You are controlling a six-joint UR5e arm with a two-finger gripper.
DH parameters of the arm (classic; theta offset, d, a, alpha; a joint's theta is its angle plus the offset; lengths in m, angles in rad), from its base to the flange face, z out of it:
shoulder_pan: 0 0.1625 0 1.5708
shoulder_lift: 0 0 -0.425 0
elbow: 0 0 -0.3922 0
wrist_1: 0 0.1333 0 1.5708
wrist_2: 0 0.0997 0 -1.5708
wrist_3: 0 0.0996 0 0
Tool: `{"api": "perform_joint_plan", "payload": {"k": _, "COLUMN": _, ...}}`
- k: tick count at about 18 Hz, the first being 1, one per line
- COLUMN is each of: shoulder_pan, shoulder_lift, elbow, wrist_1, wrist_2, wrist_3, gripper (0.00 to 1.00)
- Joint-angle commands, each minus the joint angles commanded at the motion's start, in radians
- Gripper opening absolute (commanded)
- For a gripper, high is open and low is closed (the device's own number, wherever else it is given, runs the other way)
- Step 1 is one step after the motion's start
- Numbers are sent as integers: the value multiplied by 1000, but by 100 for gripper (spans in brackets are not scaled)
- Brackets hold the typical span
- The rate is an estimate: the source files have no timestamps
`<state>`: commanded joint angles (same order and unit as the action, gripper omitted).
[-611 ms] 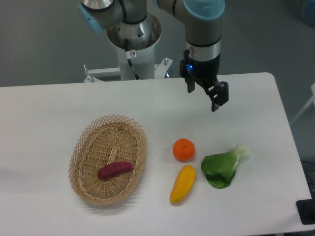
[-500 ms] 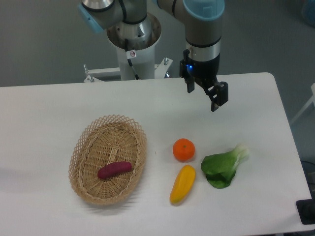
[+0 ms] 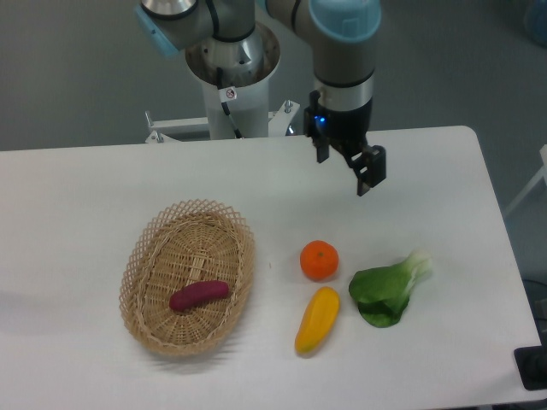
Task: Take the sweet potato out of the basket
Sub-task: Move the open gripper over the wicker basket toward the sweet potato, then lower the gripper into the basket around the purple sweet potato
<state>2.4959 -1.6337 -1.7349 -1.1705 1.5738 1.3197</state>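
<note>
Gripper (image 3: 345, 166) up in the air over the far side of the white table (image 3: 77, 205), hanging from the grey and blue arm (image 3: 344, 51). Two dark fingers (image 3: 369, 171) spread apart, nothing between them, so open and empty. Small blue light glowing on the wrist just above.

Below the gripper and a little toward the near edge, a round orange fruit (image 3: 319, 260), not touching the gripper, sitting on the table. Just past that, nearer still, a long yellow vegetable (image 3: 317, 319), lying at a slant with its top end close under the orange fruit. Down and to the right of the gripper in the picture, a leafy green vegetable (image 3: 386, 290) with a pale stalk pointing up and right, just beside the yellow one but apart from it.

Far off to the lower left of the gripper in the picture, the oval woven basket (image 3: 144, 265) with its lacy rim, flat on the table. Inside, on the basket floor, the sweet potato (image 3: 198, 295), reddish purple, lying on its side, slightly tilted, in the near half of the basket. Well apart from the gripper, with nothing touching it but the basket
</note>
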Motion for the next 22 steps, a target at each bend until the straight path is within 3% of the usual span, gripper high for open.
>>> {"api": "perform_joint_plan", "payload": {"k": 2, "shoulder_pan": -38, "shoulder_lift": -11, "elbow": -5, "wrist_1": 32, "wrist_2": -5, "wrist_3": -124, "gripper": 100}}
{"api": "perform_joint_plan", "payload": {"k": 5, "shoulder_pan": -124, "shoulder_lift": -51, "elbow": -3, "wrist_1": 165, "wrist_2": -8, "wrist_3": -349, "gripper": 100}}
{"api": "perform_joint_plan", "payload": {"k": 7, "shoulder_pan": -163, "shoulder_lift": -80, "elbow": -3, "wrist_1": 218, "wrist_2": -9, "wrist_3": -436, "gripper": 100}}
{"api": "perform_joint_plan", "payload": {"k": 12, "shoulder_pan": -227, "shoulder_lift": -143, "elbow": -9, "wrist_1": 265, "wrist_2": -11, "wrist_3": -438, "gripper": 100}}
{"api": "perform_joint_plan", "payload": {"k": 17, "shoulder_pan": -295, "shoulder_lift": -245, "elbow": -9, "wrist_1": 288, "wrist_2": -20, "wrist_3": -436, "gripper": 100}}
{"api": "perform_joint_plan", "payload": {"k": 22, "shoulder_pan": -299, "shoulder_lift": -319, "elbow": -9, "wrist_1": 325, "wrist_2": -113, "wrist_3": -418, "gripper": 100}}
